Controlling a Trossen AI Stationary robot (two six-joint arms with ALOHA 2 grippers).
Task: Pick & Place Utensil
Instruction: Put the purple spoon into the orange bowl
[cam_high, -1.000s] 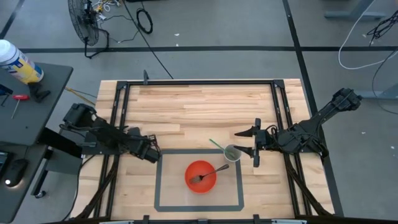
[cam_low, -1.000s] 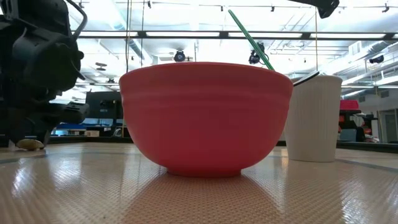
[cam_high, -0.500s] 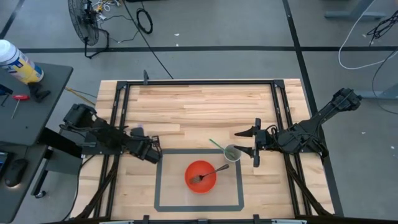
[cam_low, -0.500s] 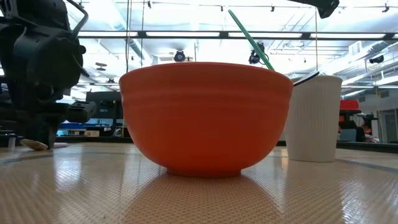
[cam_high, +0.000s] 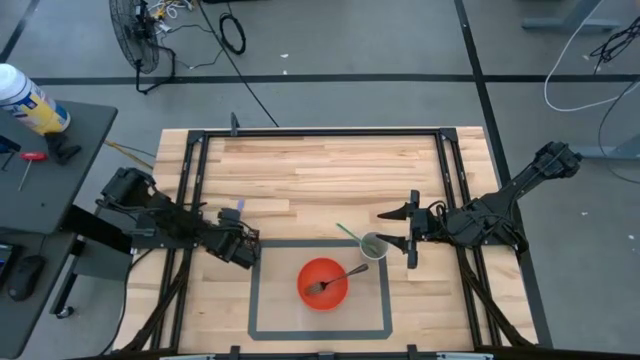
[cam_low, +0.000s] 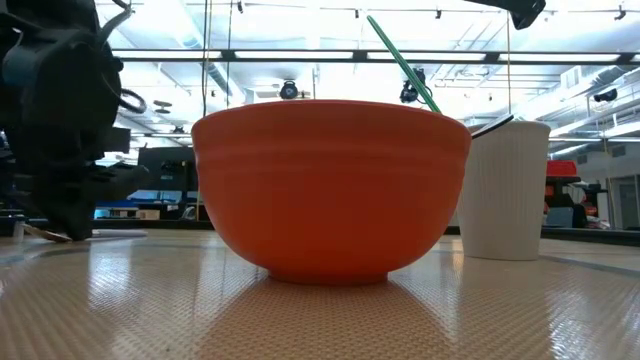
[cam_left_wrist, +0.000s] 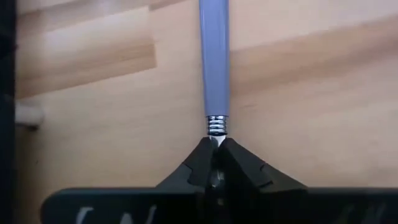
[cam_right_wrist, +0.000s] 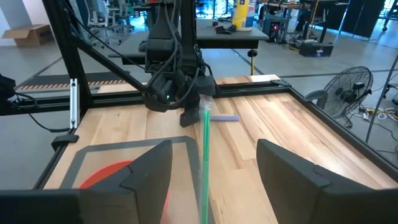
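A utensil with a lavender handle (cam_high: 232, 213) lies on the wood left of the grey-taped rectangle. My left gripper (cam_high: 244, 251) is down on it and shut on it. An orange bowl (cam_high: 323, 284) stands inside the rectangle. A dark utensil (cam_high: 337, 279) lies in the bowl, its handle leaning on the bowl's right rim. Beside the bowl, a white cup (cam_high: 374, 245) holds a green stick (cam_high: 349, 234). My right gripper (cam_high: 409, 236) hovers open just right of the cup, touching nothing. My left gripper pinches the utensil's metal neck (cam_left_wrist: 215, 129), just below the lavender handle, between its two fingertips (cam_left_wrist: 204, 163). The fingers come from above, slanting toward the table's far side, in line with the handle (cam_left_wrist: 214, 56). The utensil's lower end (cam_low: 36, 233) is at the table.
Dark rails (cam_high: 318, 132) frame the wooden table. The bowl and cup stand close together at the near middle. Bare wood (cam_high: 330, 180) stretches across the far half. A side table (cam_high: 50, 160) stands off the left edge.
My left gripper has shut on the utensil's neck and has shifted a little across the table. The lavender handle now shows beyond the gripper, shifted slightly toward the right. My right gripper has kept still.
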